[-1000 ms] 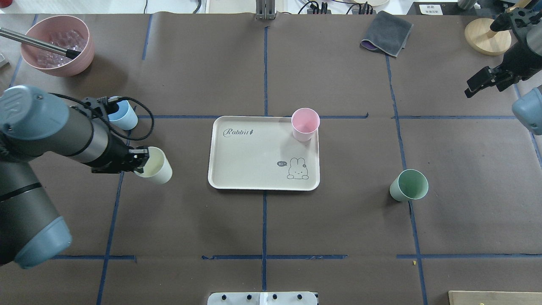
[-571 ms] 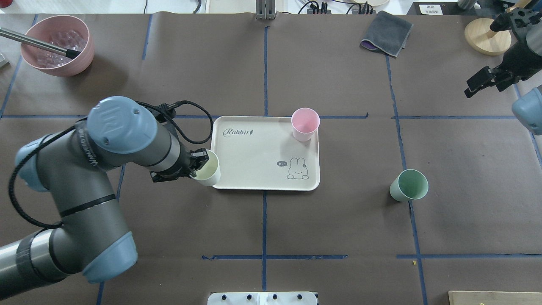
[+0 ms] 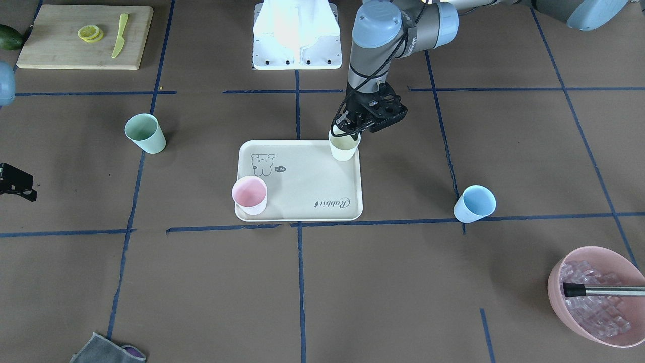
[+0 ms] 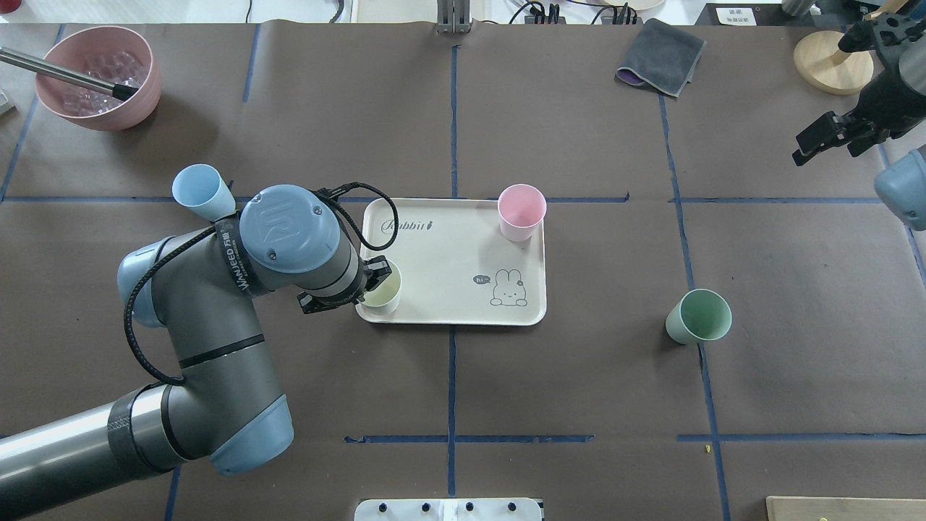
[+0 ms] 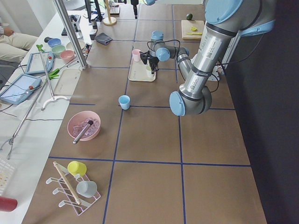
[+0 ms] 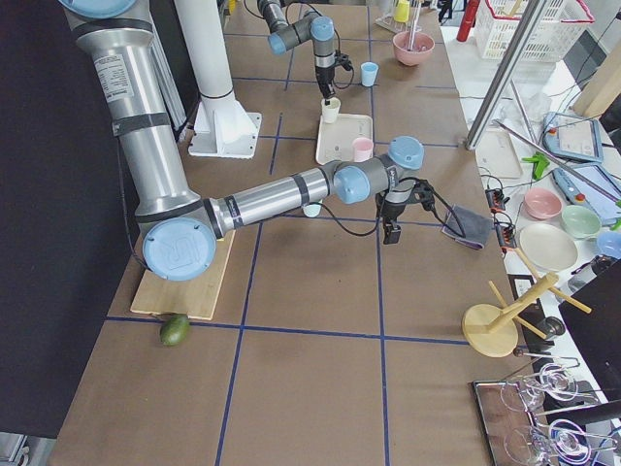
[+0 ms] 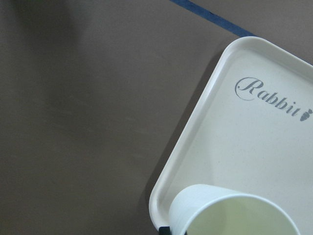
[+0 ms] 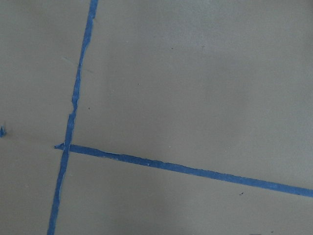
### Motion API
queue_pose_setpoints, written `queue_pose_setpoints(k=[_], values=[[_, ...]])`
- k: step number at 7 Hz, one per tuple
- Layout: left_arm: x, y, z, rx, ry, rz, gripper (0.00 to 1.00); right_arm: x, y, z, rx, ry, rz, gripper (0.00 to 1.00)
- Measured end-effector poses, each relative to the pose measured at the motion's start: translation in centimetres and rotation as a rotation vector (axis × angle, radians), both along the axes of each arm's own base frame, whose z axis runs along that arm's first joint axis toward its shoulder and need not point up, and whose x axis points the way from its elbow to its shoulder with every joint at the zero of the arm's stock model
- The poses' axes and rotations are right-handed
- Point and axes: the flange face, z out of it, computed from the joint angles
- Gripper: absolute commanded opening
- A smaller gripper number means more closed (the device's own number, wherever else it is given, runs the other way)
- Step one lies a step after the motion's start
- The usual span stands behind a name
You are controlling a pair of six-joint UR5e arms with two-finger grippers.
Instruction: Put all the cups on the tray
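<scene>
The cream-beige tray (image 4: 448, 260) lies at the table's centre. The pink cup (image 4: 521, 211) stands upright in its far right corner. My left gripper (image 4: 375, 277) is shut on the cream-white cup's (image 4: 382, 291) rim and holds it upright at the tray's near left corner; the left wrist view shows this cup (image 7: 230, 215) over the tray's (image 7: 254, 132) corner. I cannot tell if it touches the tray. The light blue cup (image 4: 202, 192) stands on the table left of the tray. The mint green cup (image 4: 699, 316) stands to the right. My right gripper (image 4: 832, 137) is open and empty at the far right.
A pink bowl (image 4: 98, 76) of ice cubes with a metal-handled tool sits at the far left corner. A grey cloth (image 4: 662, 56) and a round wooden stand (image 4: 832, 61) lie at the far right. A cutting board (image 3: 83, 36) with lemon slices lies near the robot's right.
My left arm has carried the cream-white cup rightwards from the table's left side onto the tray's near left corner. The light blue cup is uncovered again. The right arm has stayed put.
</scene>
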Motion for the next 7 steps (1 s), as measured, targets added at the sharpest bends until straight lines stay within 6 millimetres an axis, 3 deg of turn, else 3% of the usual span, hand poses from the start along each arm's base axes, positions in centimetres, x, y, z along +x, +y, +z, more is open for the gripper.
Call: queue_pose_setpoints(k=[1, 3, 5, 7], values=[[0.3, -0.1, 0.3, 0.0, -0.002, 0.001, 0.99, 0.0, 0.0, -0.1, 0.001, -0.001, 0.001, 0.99], [-0.7, -0.7, -0.4, 0.022, 0.012, 0.001, 1.0, 0.2, 0.5, -1.4, 0.01, -0.012, 0.016, 0.99], [-6.4, -2.4, -0.4, 0.076, 0.039, 0.085, 1.0, -0.2, 2.9, -3.0, -0.018, -0.03, 0.059, 0.99], [-13.4, -3.6, 2.1, 0.124, 0.054, 0.184, 1.0, -2.3, 9.1, -4.7, -0.074, -0.028, 0.102, 0.99]])
